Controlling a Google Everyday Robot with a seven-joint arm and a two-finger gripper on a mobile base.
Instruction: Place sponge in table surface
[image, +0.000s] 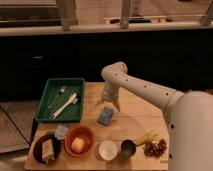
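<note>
The blue sponge (105, 116) lies on the light tan plank table surface (135, 117), near its middle. My gripper (108, 103) hangs just above and behind the sponge, pointing down, on the white arm that reaches in from the right. Its fingers are spread and hold nothing. The sponge sits apart from the fingertips, just below them.
A green tray (61, 99) with utensils lies at the left. Along the front edge are a dark plate (46, 148), an orange bowl with a yellow lump (79, 142), a white cup (107, 149), a dark cup (128, 147), grapes (154, 147) and a pale scrap (61, 131).
</note>
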